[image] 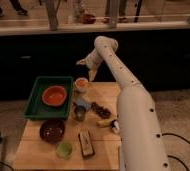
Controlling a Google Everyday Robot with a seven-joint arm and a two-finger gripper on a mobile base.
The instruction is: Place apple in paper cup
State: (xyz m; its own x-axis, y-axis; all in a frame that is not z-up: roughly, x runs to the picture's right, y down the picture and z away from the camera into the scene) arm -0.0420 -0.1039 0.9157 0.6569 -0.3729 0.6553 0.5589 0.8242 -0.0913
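The small white paper cup (81,86) stands at the far edge of the wooden table (103,92), just right of the green tray. The red-orange apple (81,81) sits in the cup's mouth. My gripper (86,69) hangs just above and slightly right of the cup. Its fingers are spread and hold nothing. The white arm reaches in from the lower right.
A green tray (38,107) holds a wide orange bowl (54,95). A grey metal cup (79,113) and a dark grape cluster (99,109) sit mid-table. A dark brown bowl (53,130), a green cup (64,149) and a dark box (86,143) are nearer the front.
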